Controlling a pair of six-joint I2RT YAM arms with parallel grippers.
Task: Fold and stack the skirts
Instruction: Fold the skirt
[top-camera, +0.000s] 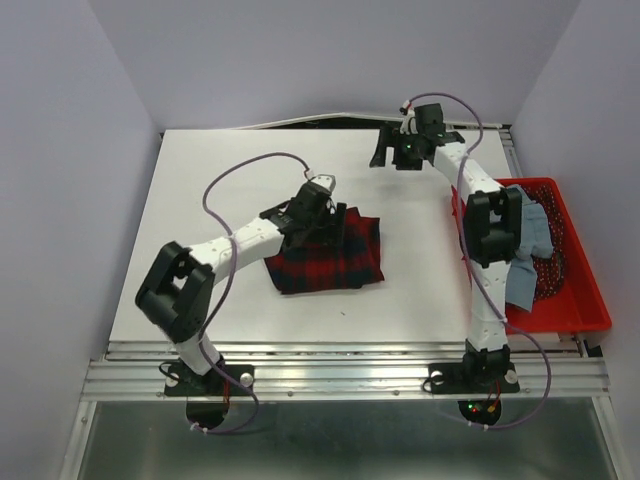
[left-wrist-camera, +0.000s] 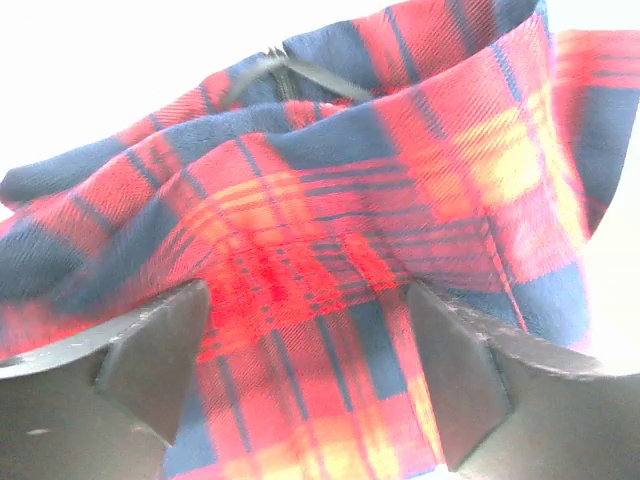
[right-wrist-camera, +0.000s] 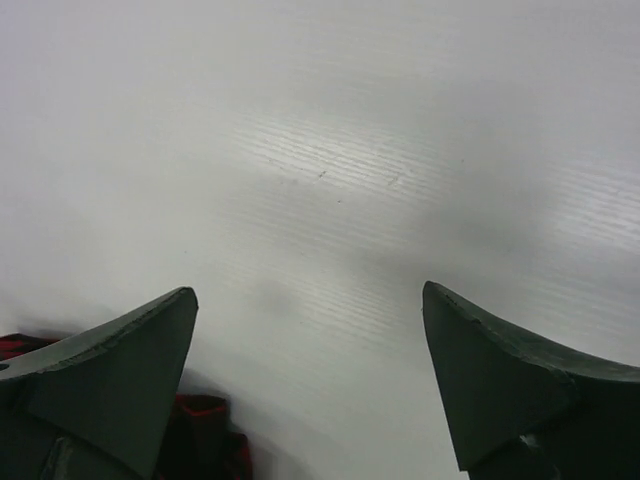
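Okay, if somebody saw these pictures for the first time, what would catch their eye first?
The red-and-navy plaid skirt lies bunched mid-table, with the left gripper open above it. At the table's right edge sits a red basket, with a light blue-grey skirt draped over its left side.

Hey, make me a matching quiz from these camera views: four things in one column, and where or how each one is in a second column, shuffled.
Column one:
1. plaid skirt
2. blue-grey skirt
3. left hand
4. right hand

Column two:
A. open above bare table
B. draped in the red basket
C. lying bunched mid-table
D. open above the plaid cloth

Pairs: 1-C, 2-B, 3-D, 4-A.
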